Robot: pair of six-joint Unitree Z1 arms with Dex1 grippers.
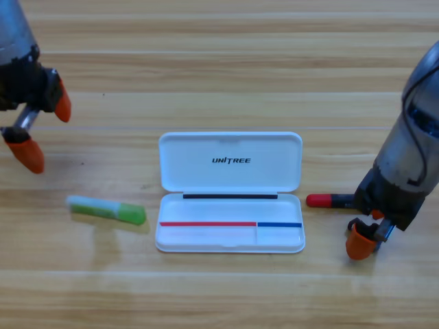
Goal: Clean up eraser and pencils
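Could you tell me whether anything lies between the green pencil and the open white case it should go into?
Nothing visible does. The green pencil lies on bare table just left of the open white case. The left gripper hangs above and to its left, fingers apart.

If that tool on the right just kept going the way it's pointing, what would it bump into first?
The right tool points down, right over the red-and-black pencil, whose far end it hides. It would probably meet that pencil first, or else the wooden table beside it; height is hard to judge from above.
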